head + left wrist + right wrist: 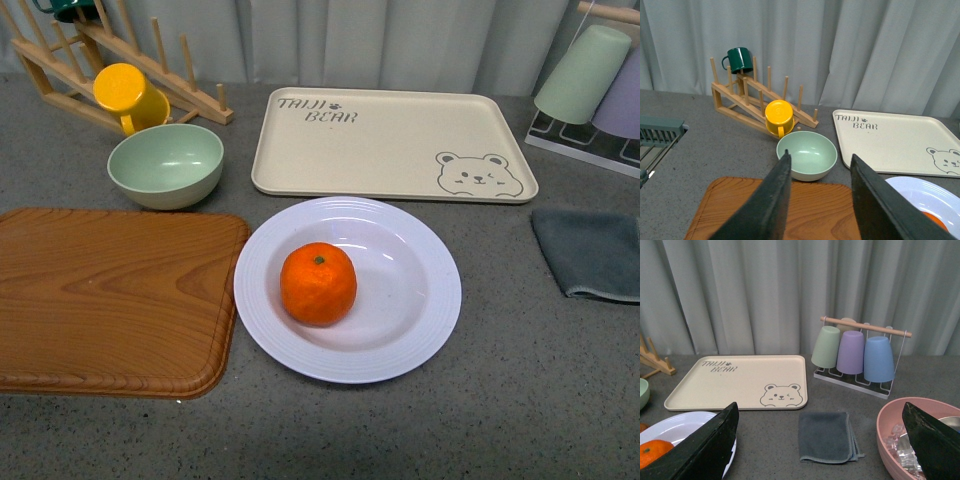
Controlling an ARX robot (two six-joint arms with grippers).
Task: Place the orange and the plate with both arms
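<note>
The orange [318, 284] rests inside the pale lavender-white plate [420, 330] at the middle of the grey table, a little left of the plate's centre. Neither arm shows in the front view. From the left wrist, my left gripper [820, 160] is partly open and closing, held above the wooden board [805, 210], with the plate [925, 195] and a sliver of the orange [940, 222] off to one side. My right gripper [822, 412] is open wide over the grey cloth [826, 436]; the plate [675, 425] and orange [654, 452] lie beside one finger.
A wooden cutting board [110, 295] lies left of the plate. Behind stand a pale green bowl [166, 165], a yellow cup [128, 95] on a wooden rack [150, 65], and the beige bear tray [390, 145]. A grey cloth [590, 252], hanging cups [850, 352] and a pink bowl [890, 435] are right.
</note>
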